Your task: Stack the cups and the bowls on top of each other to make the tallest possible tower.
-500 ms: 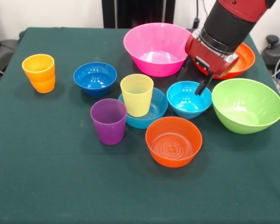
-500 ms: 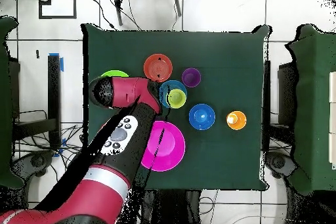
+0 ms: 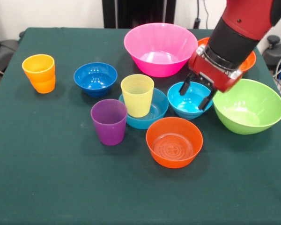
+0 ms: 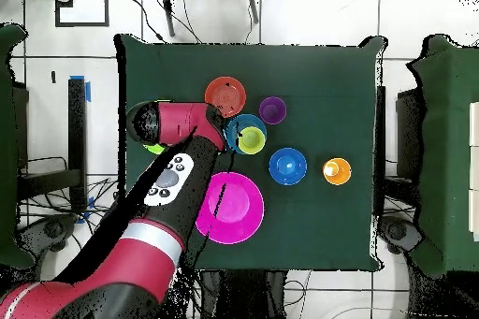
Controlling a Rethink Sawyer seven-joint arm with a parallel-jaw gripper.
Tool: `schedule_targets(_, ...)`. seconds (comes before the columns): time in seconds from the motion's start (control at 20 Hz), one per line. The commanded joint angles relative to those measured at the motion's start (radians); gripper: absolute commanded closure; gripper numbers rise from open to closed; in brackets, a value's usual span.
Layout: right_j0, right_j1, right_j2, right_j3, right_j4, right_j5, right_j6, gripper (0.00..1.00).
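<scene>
One tier so far: the tower, a pale yellow cup upright in the mid-blue small bowl at mid-table. Just beside it sits the cyan small bowl, over which the gripper hovers, fingers spread wide and empty, straddling the bowl's far-right rim. A sound grasp would likely pinch that rim squarely, since glossy plastic may slip. The lime green large bowl and pink large bowl crowd the approach.
</scene>
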State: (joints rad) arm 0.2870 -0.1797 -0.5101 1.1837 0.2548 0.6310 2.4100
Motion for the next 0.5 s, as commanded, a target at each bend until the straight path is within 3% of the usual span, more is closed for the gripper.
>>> schedule_targets(0.05, 0.011, 0.086, 0.047, -0.099, 0.048, 0.066, 0.229, 0.00)
schedule_targets(0.5, 0.013, 0.089, 0.033, -0.104, 0.063, 0.082, 0.207, 0.00)
